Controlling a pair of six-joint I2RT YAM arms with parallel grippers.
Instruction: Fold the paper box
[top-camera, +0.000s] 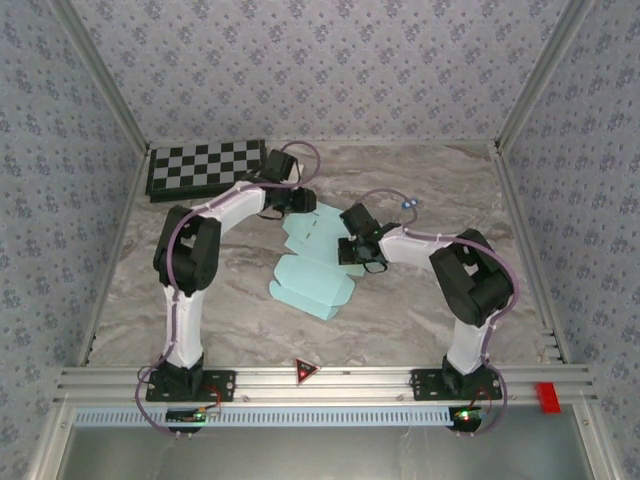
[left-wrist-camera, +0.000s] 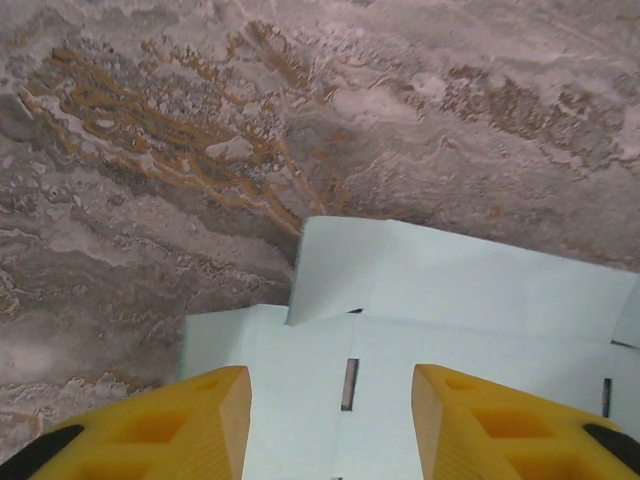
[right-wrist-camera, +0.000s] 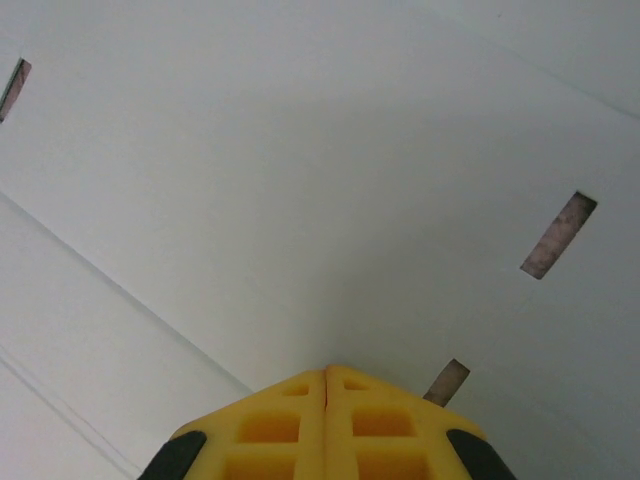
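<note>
The paper box (top-camera: 308, 285) is a pale cyan die-cut sheet lying mostly flat in the middle of the table, with flaps and narrow slots. My left gripper (top-camera: 305, 203) hovers over its far edge. In the left wrist view the yellow fingers (left-wrist-camera: 215, 420) stand apart, open, above the card (left-wrist-camera: 480, 300), with a slot (left-wrist-camera: 349, 384) between them and one flap raised slightly. My right gripper (top-camera: 350, 255) is over the sheet's right side. In the right wrist view it (right-wrist-camera: 327, 372) is shut, fingers pressed together with nothing between them, tip close to or on the card (right-wrist-camera: 300, 180).
A black-and-white checkerboard (top-camera: 205, 167) lies at the far left corner. A small red block (top-camera: 546, 396) sits on the front rail at right, and a red triangle marker (top-camera: 305, 371) at the rail's middle. Patterned walls enclose the marble table (top-camera: 420, 310).
</note>
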